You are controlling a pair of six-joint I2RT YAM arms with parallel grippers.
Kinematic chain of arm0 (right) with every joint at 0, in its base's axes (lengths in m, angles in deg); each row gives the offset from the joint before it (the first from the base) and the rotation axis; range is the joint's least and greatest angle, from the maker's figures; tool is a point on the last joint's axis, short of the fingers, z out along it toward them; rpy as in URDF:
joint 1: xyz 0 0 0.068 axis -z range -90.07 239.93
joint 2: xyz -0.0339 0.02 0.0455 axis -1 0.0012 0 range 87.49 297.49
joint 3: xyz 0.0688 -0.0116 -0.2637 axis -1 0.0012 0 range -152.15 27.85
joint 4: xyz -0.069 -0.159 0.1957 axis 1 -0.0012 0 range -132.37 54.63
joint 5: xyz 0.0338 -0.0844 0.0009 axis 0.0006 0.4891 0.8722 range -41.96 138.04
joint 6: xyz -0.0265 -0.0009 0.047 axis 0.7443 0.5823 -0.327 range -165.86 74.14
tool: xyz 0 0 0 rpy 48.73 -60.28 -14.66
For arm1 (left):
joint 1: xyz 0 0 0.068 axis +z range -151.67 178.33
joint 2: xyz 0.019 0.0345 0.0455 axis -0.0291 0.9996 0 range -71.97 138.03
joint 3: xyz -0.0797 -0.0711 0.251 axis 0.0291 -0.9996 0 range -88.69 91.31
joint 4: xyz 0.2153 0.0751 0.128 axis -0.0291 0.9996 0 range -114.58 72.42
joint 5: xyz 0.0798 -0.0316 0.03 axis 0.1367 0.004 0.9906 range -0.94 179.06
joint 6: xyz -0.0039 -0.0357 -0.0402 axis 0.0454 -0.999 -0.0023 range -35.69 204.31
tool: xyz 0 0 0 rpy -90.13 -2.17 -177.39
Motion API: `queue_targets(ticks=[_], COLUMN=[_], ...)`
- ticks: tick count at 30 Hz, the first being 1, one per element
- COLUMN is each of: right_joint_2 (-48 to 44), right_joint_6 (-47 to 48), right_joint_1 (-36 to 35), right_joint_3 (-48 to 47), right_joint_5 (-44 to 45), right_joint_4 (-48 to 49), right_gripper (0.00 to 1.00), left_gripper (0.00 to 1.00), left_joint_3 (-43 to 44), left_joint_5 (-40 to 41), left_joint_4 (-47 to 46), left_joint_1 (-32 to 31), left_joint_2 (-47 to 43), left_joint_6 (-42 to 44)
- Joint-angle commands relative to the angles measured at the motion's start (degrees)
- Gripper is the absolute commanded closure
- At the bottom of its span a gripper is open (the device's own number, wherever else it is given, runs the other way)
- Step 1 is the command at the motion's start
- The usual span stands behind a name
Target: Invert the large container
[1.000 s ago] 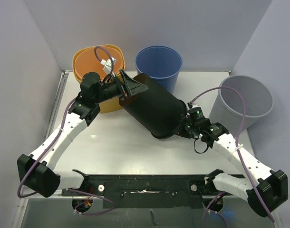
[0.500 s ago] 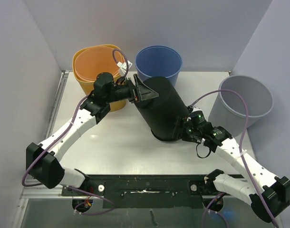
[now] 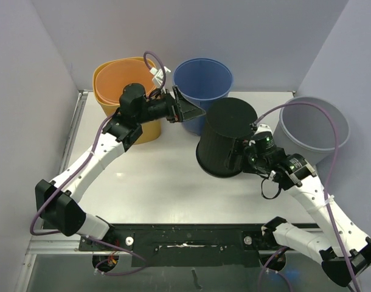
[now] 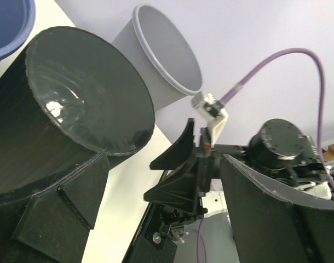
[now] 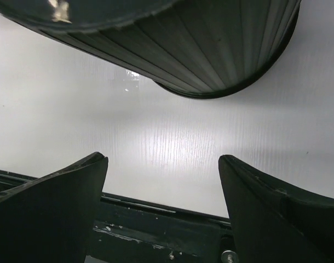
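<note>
Just left of my right pincer [image 3: 241,155], seen from above, the black container [image 3: 225,137] stands base up, mouth down on the white table [image 3: 149,176]. My left pincer [image 3: 188,108] hangs to its upper left, spread wide and gripping nothing, with a gap to the container. Behind that pincer the orange bucket [image 3: 115,82] and the blue bucket [image 3: 204,79] stand mouth up. The grey bucket [image 3: 313,128] stands beyond my right wrist.

From my left wrist, the container's glossy round base fills the space ahead of my near finger [image 4: 63,213]. The grey bucket rises behind it, and my right arm reaches in past the far finger.

From my right wrist, the ribbed black wall and rim lie just ahead of my two fingers [image 5: 46,213]. They stand wide apart over bare table and hold nothing. Whether the rim sits flat I cannot tell.
</note>
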Motion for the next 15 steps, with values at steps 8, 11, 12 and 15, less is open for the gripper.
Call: queue_targets(ticks=[8, 11, 12, 15], right_joint_2=[-1.3, -0.5, -0.2, 1.5], right_joint_6=[11.2, 11.9, 11.7, 10.5], right_joint_1=[-3.9, -8.5, -9.4, -13.2], right_joint_3=[-8.3, -8.3, -7.9, -7.2], right_joint_5=[-18.0, -24.4, -28.3, -32.7], right_joint_4=[6.7, 9.9, 12.2, 18.9], right_gripper=[0.12, 0.08, 0.07, 0.06], left_gripper=[0.17, 0.17, 0.17, 0.17], left_joint_3=[-3.2, -4.9, -5.5, -10.2], left_joint_5=[6.1, 8.2, 9.9, 19.9], left_joint_4=[6.6, 9.8, 11.1, 8.7], left_joint_1=[0.8, 4.3, 5.5, 8.1], left_joint_2=[-4.8, -7.8, -9.1, -16.8], left_joint_6=[6.0, 6.8, 7.3, 5.9])
